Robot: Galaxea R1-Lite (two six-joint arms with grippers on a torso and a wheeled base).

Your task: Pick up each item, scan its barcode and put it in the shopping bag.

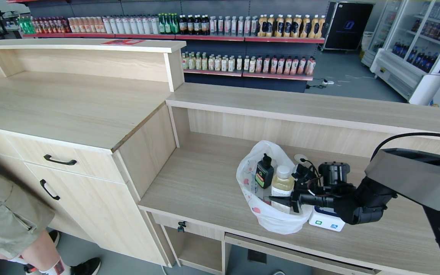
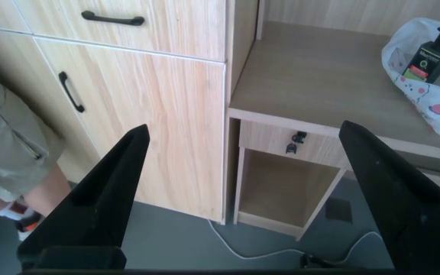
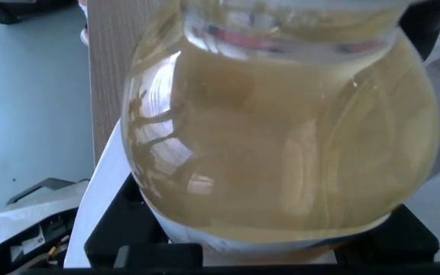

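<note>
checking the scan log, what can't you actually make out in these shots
Barcode on the yellow bottle: head view, too small; right wrist view, bottle too close.
Whether that bottle rests on the bottom of the shopping bag: head view, bag wall hides it.
White device: head view, right arm covers most of it.

White bag (image 1: 277, 226) with pink spots, black bottle (image 1: 264, 173), pale yellow bottle (image 1: 282, 184)
</note>
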